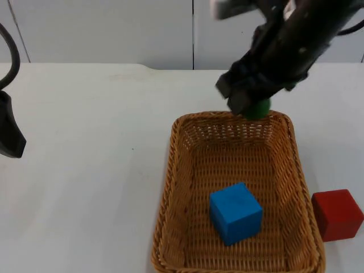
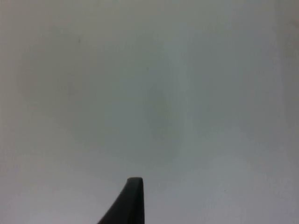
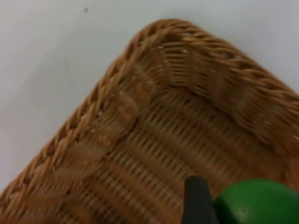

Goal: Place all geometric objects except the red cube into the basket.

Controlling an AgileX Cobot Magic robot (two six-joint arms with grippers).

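A woven wicker basket (image 1: 176, 170) stands at the front right of the table, and a blue cube (image 1: 235, 212) lies inside it. My right gripper (image 1: 250, 108) hangs over the basket's far rim, shut on a green round object (image 1: 259, 109). The right wrist view looks into the basket (image 3: 117, 121), with the green object (image 3: 259, 203) beside a black fingertip (image 3: 197, 200). A red cube (image 1: 336, 214) sits on the table just right of the basket. My left arm (image 1: 10, 133) waits at the left edge; its fingertip (image 2: 131, 200) stands over bare white table.
The white table (image 1: 85, 142) stretches open to the left of the basket. A grey partition wall (image 1: 114, 28) closes the far side.
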